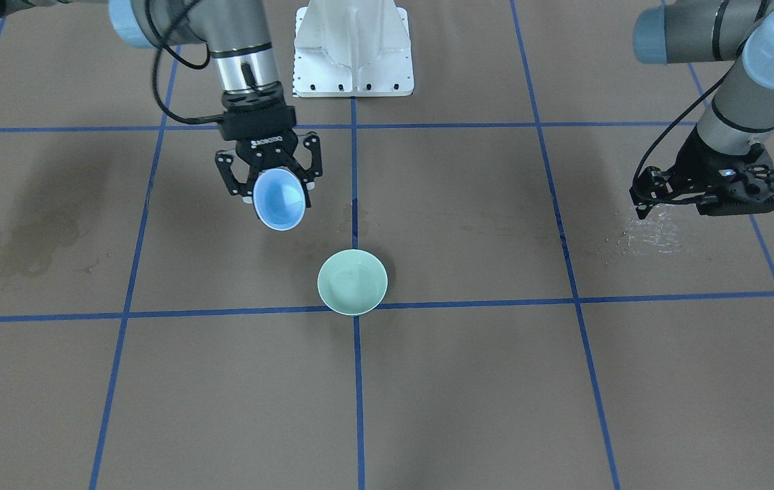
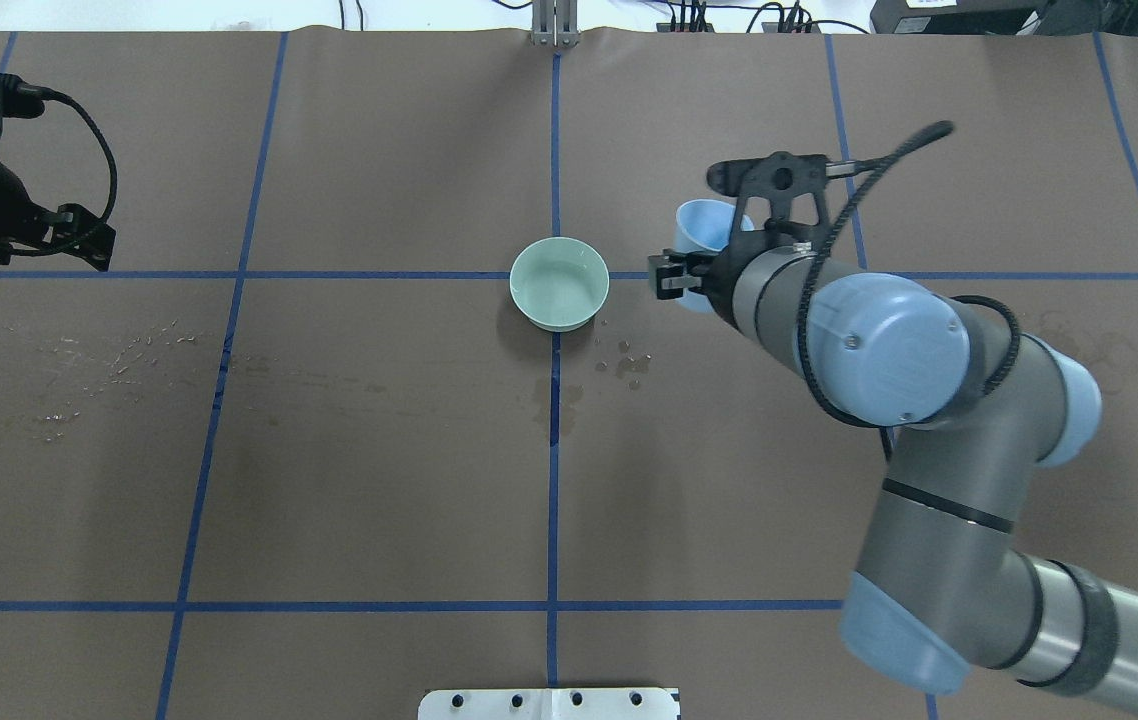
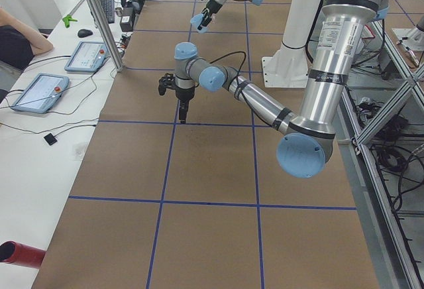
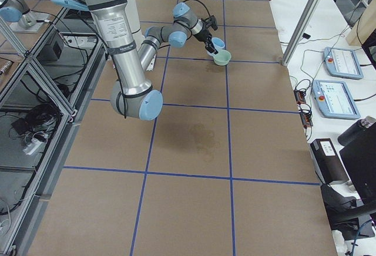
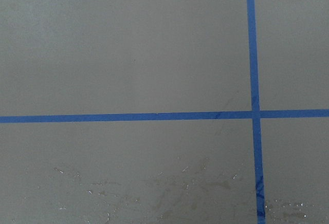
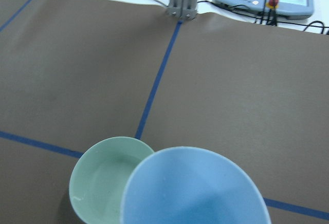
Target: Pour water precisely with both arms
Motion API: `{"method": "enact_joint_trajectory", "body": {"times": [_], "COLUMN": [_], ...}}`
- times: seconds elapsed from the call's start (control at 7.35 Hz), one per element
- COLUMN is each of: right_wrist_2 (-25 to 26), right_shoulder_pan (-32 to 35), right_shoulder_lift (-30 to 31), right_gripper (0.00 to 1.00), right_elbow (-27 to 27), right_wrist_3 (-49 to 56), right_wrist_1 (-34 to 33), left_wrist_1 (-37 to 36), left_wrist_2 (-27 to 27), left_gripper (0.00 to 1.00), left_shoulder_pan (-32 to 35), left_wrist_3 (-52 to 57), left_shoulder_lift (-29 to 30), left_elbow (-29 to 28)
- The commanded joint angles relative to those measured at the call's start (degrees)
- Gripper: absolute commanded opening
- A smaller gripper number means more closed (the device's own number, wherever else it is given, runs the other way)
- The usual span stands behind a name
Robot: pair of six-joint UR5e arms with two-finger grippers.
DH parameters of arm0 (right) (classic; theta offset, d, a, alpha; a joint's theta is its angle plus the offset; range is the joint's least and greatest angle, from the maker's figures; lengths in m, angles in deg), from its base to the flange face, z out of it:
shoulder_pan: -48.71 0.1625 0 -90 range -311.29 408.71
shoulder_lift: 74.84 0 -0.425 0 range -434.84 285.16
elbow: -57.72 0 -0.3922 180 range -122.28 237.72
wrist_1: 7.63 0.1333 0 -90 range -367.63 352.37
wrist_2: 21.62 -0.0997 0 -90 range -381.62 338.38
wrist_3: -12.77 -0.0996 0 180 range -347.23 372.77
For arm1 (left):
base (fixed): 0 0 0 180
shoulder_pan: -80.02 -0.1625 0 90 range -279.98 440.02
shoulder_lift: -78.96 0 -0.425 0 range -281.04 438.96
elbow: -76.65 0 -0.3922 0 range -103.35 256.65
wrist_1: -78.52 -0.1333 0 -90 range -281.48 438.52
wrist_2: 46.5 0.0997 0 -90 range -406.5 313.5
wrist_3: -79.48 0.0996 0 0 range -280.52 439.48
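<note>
While gripping the blue bowl (image 1: 280, 201), tips it with the right end effector (image 1: 277, 194) just beside the green bowl (image 2: 554, 323) at counter (image 1: 468, 381) centre, aiming at the shallow water (image 2: 561, 278) inside. Holds left end effector (image 1: 647, 196) by the left edge, out of the way; open and empty.

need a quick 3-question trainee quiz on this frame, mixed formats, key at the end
1. Multiple choice: what holds the blue bowl? A) an operator's hand B) the right gripper C) nothing, it stands free
2. True or false: the green bowl stands over a crossing of blue tape lines.
3. Fill in: the blue bowl is held ___ (upright or tilted).
Key: 1 B; 2 true; 3 tilted.
</note>
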Motion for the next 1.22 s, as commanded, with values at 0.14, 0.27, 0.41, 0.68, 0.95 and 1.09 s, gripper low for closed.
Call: {"method": "enact_joint_trajectory", "body": {"times": [0.14,0.27,0.41,0.68,0.95,1.09], "right_wrist_2": [18.12,19.90,20.78,29.64,31.85,32.48], "right_shoulder_pan": [0.66,0.48,-0.39,-4.08,-5.05,-5.41], "right_shoulder_lift": [23.45,29.26,36.20,40.38,45.92,46.02], "right_gripper": [0.00,0.00,0.00,0.00,0.00,0.00], "right_elbow": [-6.48,-5.97,-3.96,9.09,15.71,19.40], "right_wrist_3": [-9.79,-12.58,-17.30,-16.83,-15.07,-15.07], "right_wrist_1": [2.77,8.62,16.60,36.02,48.70,51.11], "left_wrist_1": [-0.02,-0.02,-0.02,-0.02,-0.02,-0.02], "left_wrist_2": [0.00,0.00,0.00,0.00,-0.09,0.00], "left_gripper": [1.00,1.00,1.00,1.00,1.00,1.00], "left_shoulder_pan": [0.01,0.01,0.01,-0.08,-0.17,-0.25], "left_wrist_3": [-0.07,-0.15,-0.24,-0.50,-2.18,-2.18], "left_shoulder_lift": [-0.06,-0.06,-0.06,0.02,0.20,0.20], "left_elbow": [-0.13,-0.04,0.22,0.31,0.40,0.40]}}
